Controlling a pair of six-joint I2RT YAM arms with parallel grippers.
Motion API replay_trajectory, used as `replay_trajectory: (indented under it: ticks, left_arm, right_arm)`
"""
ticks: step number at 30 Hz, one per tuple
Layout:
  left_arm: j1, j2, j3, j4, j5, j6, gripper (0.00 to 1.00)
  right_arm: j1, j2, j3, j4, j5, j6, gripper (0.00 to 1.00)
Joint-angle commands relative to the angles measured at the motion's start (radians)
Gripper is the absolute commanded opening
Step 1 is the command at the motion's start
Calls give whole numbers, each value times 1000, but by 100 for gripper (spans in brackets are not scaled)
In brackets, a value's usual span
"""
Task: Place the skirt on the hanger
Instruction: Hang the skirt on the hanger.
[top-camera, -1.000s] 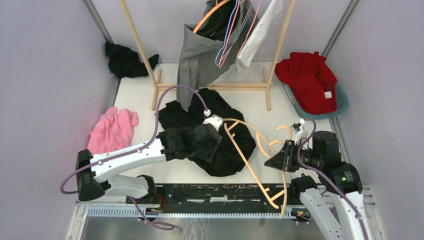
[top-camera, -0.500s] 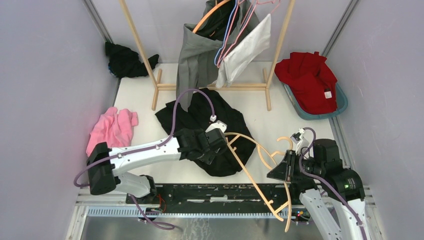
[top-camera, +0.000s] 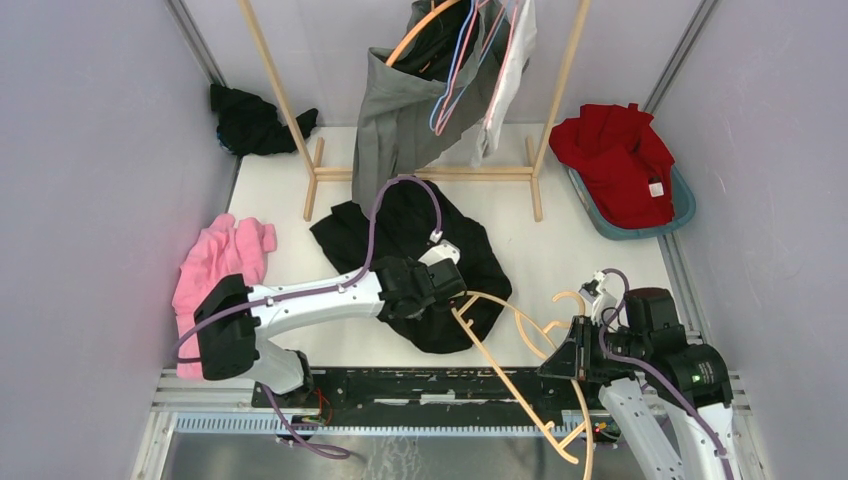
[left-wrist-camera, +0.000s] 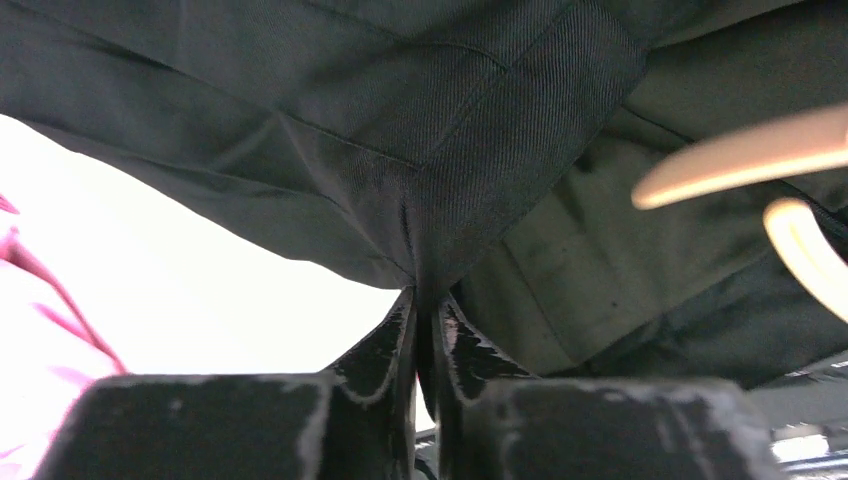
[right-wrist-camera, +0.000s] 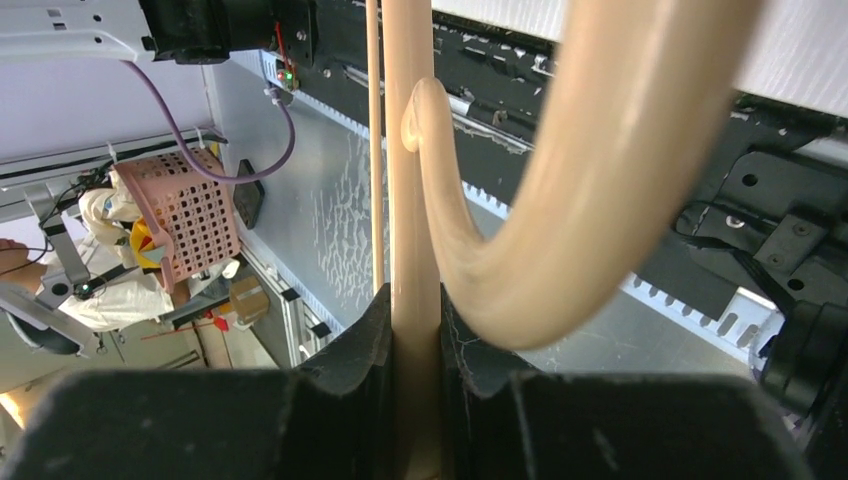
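Observation:
The black skirt (top-camera: 400, 250) lies crumpled on the white table in front of the rack. My left gripper (top-camera: 458, 293) is at its near left edge. In the left wrist view the left gripper (left-wrist-camera: 425, 300) is shut on a raised fold of the skirt (left-wrist-camera: 480, 130). The beige hanger (top-camera: 510, 370) slants from the skirt's edge down over the table's front rail. My right gripper (top-camera: 562, 360) holds it near the hook. The right wrist view shows the right gripper (right-wrist-camera: 415, 315) shut on the hanger (right-wrist-camera: 590, 180); its curved hook fills the upper right.
A wooden rack (top-camera: 420, 172) at the back carries a grey garment (top-camera: 395, 120), a white one (top-camera: 505, 70) and coloured hangers. A pink garment (top-camera: 215, 265) lies left, a black one (top-camera: 250, 120) far left. A teal basket (top-camera: 685, 205) with red cloth (top-camera: 615, 150) stands right.
My left gripper came down on the skirt and closed on a fold at its near edge. The right arm drew the hanger toward the front rail. The white garment swung.

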Motion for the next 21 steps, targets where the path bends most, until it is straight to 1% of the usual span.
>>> replay_trajectory:
  ticks: [1, 3, 10, 18, 21]
  left_arm:
    - [19, 16, 64, 30, -89, 14, 5]
    - [29, 11, 76, 39, -92, 10, 3]
    - [62, -49, 128, 77, -92, 6, 3]
    - [62, -114, 172, 94, -51, 16, 3]
    - [62, -137, 177, 97, -10, 17, 3]
  right_arm:
    - [0, -24, 36, -15, -66, -9, 2]
    - [0, -30, 31, -18, -77, -1, 2]
    - [0, -46, -18, 6, -117, 29, 1]
    - [-1, -69, -116, 132, -111, 110, 2]
    - [-1, -86, -161, 181, -96, 151, 2]
